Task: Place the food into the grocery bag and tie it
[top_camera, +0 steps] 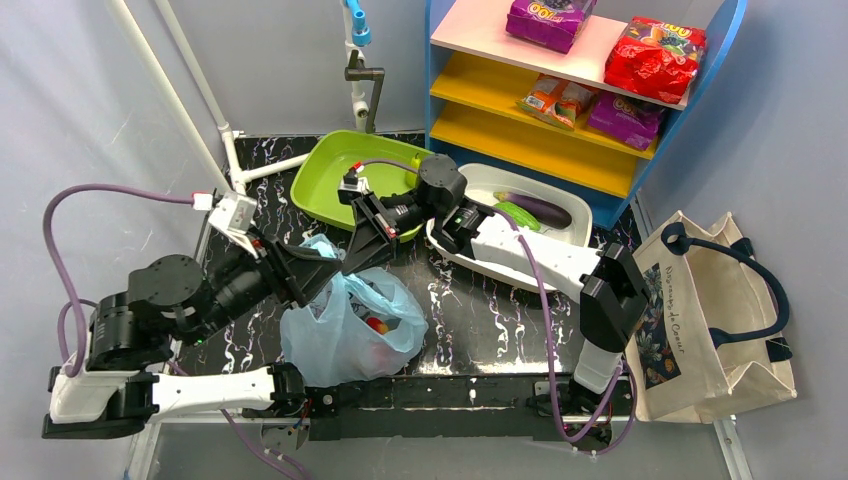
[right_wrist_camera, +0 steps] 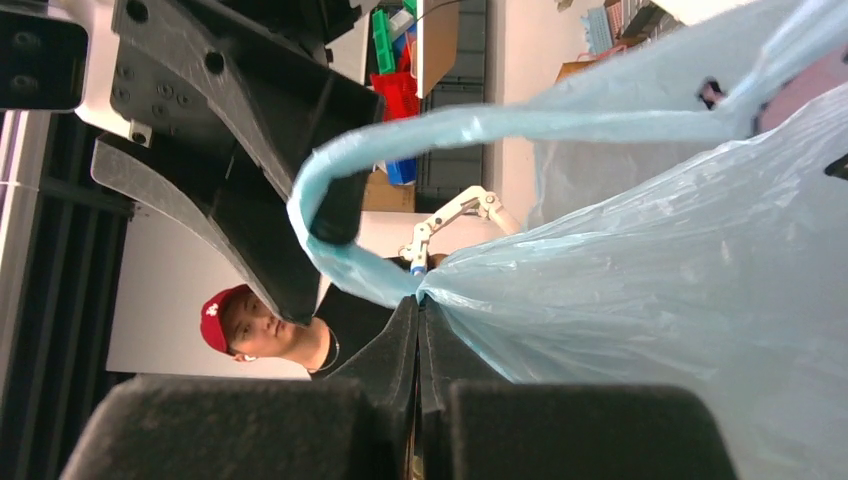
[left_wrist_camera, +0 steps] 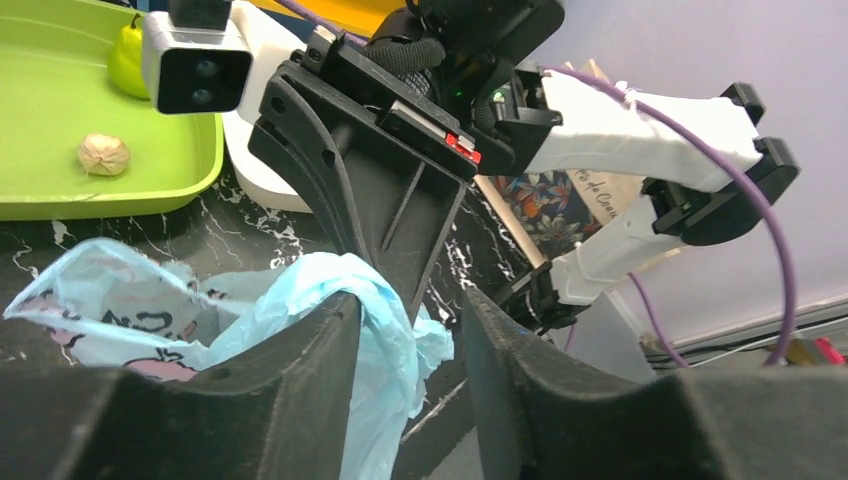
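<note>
The light-blue grocery bag (top_camera: 340,325) sits on the black marbled table between the arms, and red food (top_camera: 377,325) shows through its mouth. My right gripper (top_camera: 352,262) is shut on the bag's plastic at the base of a handle (right_wrist_camera: 420,302). That handle loop (right_wrist_camera: 400,135) runs around one finger of the left gripper. My left gripper (top_camera: 328,268) is open; in its wrist view (left_wrist_camera: 410,298) the blue handle (left_wrist_camera: 385,330) drapes over its left finger. The two grippers meet just above the bag's top.
A green tray (top_camera: 325,190) stands behind the bag, holding a pear (left_wrist_camera: 128,60) and a small beige bulb (left_wrist_camera: 103,153). A white tub (top_camera: 575,205) with an eggplant is at back right, below a snack shelf (top_camera: 560,90). A beige tote (top_camera: 700,310) stands at the right.
</note>
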{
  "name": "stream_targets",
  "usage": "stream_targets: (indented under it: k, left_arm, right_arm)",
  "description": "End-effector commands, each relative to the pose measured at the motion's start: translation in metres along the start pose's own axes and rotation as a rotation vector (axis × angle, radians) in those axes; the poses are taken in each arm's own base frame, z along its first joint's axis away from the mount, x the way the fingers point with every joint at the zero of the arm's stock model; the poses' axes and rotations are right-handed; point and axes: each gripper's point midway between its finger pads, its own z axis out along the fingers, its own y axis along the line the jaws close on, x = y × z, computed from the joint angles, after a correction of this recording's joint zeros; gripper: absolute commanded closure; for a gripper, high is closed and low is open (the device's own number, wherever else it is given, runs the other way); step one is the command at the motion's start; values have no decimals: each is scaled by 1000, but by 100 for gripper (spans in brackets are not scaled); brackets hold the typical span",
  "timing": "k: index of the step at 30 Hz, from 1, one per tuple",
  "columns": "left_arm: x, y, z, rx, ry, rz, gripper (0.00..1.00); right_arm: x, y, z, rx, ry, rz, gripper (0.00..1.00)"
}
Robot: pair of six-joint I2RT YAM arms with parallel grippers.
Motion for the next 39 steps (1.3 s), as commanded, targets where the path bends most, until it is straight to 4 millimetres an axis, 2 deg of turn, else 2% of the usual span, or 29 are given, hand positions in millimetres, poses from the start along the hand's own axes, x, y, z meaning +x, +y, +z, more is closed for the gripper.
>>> stream_targets:
  k: [1, 8, 12, 17, 23, 26, 28, 34, 36, 37, 39]
  left_arm:
    - [-2, 1, -10, 4, 22, -8, 52]
    - [11, -10, -22, 66, 143, 21, 20]
    - [13, -11, -28, 73, 181, 20, 11]
    - [1, -13, -45, 91, 197, 21, 2]
    - [6, -10, -66, 122, 254, 27, 2]
    - [10, -8, -76, 154, 266, 24, 5]
    - [13, -6, -82, 166, 274, 22, 11]
    - [32, -25, -97, 272, 428, 46, 36]
    - [57, -43, -106, 350, 609, 45, 39]
    - [71, -44, -101, 342, 670, 55, 39]
    - [75, -32, -83, 281, 616, 89, 39]
  right_arm:
    - [15, 19, -6, -50, 30, -69, 99]
    - [9, 25, -3, -61, 20, -64, 99]
    - [4, 23, 2, -63, 21, -56, 99]
    - [0, 17, 4, -62, 9, -37, 99]
    - [-1, 14, 6, -62, 5, -26, 99]
    - [-1, 13, 7, -62, 4, -25, 99]
    - [-1, 14, 7, -62, 4, -23, 99]
    - [2, 18, 7, -64, 0, -25, 99]
    - [4, 17, 7, -62, 2, -20, 99]
    - [5, 16, 7, -60, 5, -17, 99]
    - [6, 14, 6, -58, 6, -15, 99]
